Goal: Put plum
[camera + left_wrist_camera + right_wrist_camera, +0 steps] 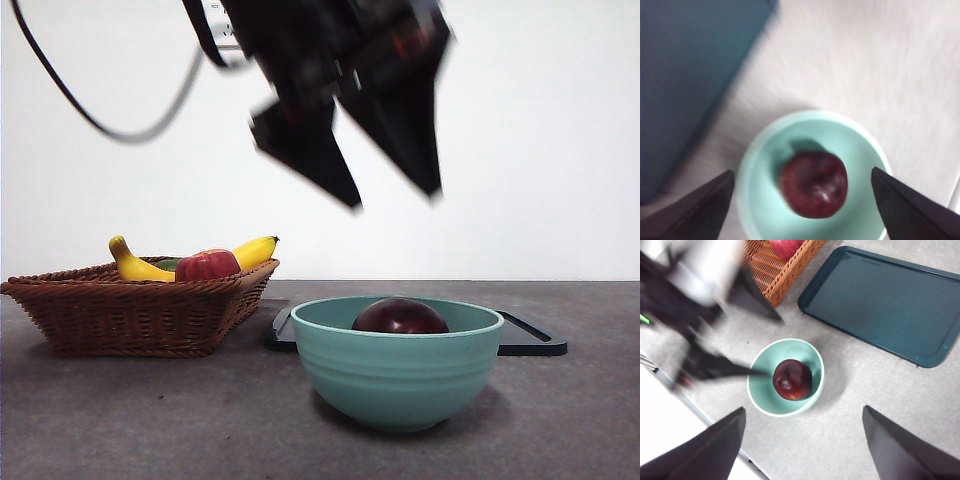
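The dark maroon plum (400, 317) lies inside a mint-green bowl (400, 375) at the table's front centre. My left gripper (395, 200) hangs open well above the bowl, blurred, holding nothing. In the left wrist view the plum (813, 184) sits in the bowl (757, 155) straight below the left gripper (802, 171). My right gripper (803, 409) is open and empty, high over the table. Its view shows the plum (792, 379) in the bowl (759, 390), with the left arm (700, 315) blurred beside it.
A wicker basket (130, 310) on the left holds a banana (135, 265) and a red apple (207, 265). A dark teal tray (530, 345) lies flat behind the bowl, also seen as the tray (885, 300) in the right wrist view.
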`<state>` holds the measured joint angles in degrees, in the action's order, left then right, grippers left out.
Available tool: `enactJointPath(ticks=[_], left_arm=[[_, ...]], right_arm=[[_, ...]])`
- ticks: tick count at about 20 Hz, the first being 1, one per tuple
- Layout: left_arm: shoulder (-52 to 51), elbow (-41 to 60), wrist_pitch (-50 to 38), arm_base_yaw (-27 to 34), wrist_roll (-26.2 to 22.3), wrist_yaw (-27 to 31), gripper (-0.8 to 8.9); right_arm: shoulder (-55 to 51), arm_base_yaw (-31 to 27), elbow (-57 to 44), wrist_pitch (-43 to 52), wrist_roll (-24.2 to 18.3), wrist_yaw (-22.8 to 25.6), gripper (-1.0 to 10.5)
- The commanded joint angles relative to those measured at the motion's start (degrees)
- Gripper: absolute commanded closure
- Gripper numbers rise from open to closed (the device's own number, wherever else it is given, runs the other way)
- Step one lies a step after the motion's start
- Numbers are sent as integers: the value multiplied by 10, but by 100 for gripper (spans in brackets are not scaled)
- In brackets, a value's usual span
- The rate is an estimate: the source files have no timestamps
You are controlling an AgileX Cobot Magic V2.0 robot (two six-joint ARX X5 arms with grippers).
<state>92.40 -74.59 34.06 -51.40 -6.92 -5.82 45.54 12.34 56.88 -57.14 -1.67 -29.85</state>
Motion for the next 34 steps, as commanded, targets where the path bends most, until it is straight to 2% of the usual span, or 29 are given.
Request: enactJointPath(ticks=[1, 5, 9, 13, 18, 22, 29, 34], left_arm=[[-54, -16, -4, 23, 23, 3, 372], [-160, -15, 6, 88, 46, 3, 372], [-241, -7, 48, 153, 48, -3, 373], [-323, 85, 46, 203, 66, -67, 373], [-412, 235, 37, 206, 96, -156, 377], [-430, 272, 58, 206, 102, -235, 378], [-430, 272, 59, 206, 102, -244, 378], [-430, 272, 57, 206, 106, -244, 378]], right_arm=[[4, 2, 12, 5, 1, -1, 573], [4, 2, 12, 5, 1, -1, 573], [4, 2, 12, 5, 1, -1, 573], [4, 2, 12, 5, 1, -1, 573], [5, 2, 12, 5, 1, -1, 573], [5, 2, 12, 5, 1, -1, 573], [6, 3, 11, 0, 2, -2, 573], [43, 34, -17, 7, 20, -2, 574]])
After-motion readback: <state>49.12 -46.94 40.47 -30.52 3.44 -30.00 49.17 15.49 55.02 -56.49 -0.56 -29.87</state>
